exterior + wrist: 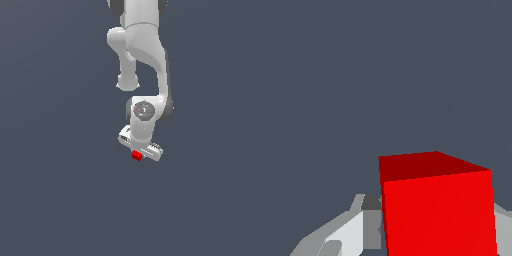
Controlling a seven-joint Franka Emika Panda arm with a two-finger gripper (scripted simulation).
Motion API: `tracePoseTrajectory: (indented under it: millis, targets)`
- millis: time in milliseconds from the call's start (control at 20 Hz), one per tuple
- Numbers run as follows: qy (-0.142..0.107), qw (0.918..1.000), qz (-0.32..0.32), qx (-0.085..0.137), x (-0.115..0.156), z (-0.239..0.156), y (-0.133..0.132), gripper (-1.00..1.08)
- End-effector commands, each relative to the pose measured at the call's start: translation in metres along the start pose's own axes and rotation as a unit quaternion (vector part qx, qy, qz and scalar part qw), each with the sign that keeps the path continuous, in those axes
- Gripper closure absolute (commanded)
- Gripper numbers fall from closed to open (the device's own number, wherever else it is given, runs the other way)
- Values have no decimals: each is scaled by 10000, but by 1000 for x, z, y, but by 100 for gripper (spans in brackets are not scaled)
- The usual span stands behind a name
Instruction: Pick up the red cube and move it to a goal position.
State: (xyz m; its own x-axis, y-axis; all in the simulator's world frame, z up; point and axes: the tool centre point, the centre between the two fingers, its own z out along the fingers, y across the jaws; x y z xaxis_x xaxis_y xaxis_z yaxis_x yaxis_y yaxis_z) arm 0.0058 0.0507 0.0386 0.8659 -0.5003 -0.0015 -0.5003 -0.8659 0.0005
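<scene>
Gripper (138,154) is pointing down under the white arm (145,55), and the red cube (136,156) sits right at the fingertips, poking out just below the white gripper body. In the exterior view the cube is far narrower than the gripper and sits toward the middle of its long bar, slightly to the exterior view's left of centre. Wrist view gives the better read: the red cube (438,210) fills the space between the jaws, one light grey finger (363,227) pressed up against one side face with a darker pad (372,220) at the contact, and a sliver of the other finger (503,225) showing at the opposite side face. So the jaws are closed in on the cube, pinching it across two opposite faces, no visible gap on the side that shows clearly; the far side is mostly cut off by the frame edge, contact there looks flush but only a thin strip is visible. The cube's upper face reads darker red, the face toward the camera bright red, and it sits slightly rotated relative to the camera. Everything around is flat dark blue-grey ground (60,200), with no shadow or contact line visible, so I can't tell whether the cube is resting on the surface or lifted off it.
</scene>
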Motion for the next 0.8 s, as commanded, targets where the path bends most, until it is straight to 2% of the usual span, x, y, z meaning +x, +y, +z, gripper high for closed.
tracePoseTrajectory:
  millis: [0, 450, 750]
  targets:
    - [5, 10000, 6, 4, 1, -9, 17, 108]
    - [3, 10000, 8, 8, 3, -53, 100, 108]
    - [3, 10000, 8, 8, 5, -77, 144, 108]
